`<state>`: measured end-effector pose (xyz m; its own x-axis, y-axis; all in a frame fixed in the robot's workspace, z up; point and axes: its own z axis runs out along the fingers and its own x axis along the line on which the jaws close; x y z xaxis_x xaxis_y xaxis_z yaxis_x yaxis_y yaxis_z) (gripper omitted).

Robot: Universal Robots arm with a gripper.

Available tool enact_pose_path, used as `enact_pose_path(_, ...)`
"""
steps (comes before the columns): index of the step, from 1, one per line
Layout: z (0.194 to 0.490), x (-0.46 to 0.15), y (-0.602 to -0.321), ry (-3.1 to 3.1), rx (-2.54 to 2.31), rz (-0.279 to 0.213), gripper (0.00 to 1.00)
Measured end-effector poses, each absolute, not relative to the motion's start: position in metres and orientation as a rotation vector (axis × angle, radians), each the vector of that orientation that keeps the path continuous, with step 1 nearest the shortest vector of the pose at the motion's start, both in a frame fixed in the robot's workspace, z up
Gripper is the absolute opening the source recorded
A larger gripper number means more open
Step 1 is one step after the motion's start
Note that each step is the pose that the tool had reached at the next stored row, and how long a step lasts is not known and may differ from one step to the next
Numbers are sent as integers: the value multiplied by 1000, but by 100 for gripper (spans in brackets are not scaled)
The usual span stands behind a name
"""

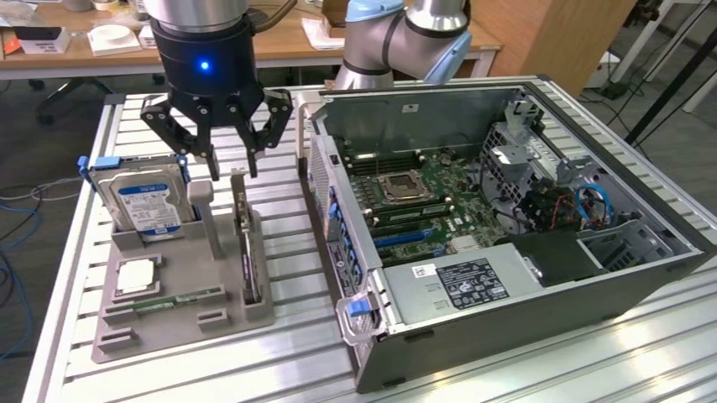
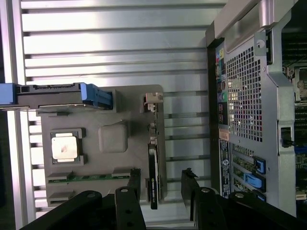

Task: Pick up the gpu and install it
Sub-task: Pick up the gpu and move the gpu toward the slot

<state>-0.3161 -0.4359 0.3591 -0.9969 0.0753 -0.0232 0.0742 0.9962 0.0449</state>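
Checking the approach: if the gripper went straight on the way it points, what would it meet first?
Likely the gpu, standing on edge in the grey holder, in the gap between the open fingers of the gripper. Depth is unclear; a finger might touch the holder first.

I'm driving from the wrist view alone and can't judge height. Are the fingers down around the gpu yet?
Observer: No. The gripper hangs open above the gpu, clear of its top edge as far as I can tell.
Operator: Is the computer case open?
Observer: Yes, its side is off and the motherboard faces up.
Operator: What else does the holder carry?
Observer: A hard drive standing upright, its blue label facing the exterior camera.
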Motion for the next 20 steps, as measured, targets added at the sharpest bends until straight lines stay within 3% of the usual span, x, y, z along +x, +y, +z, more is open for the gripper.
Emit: enact_pose_path(20,355,-316,-436,3114,117,69,47)
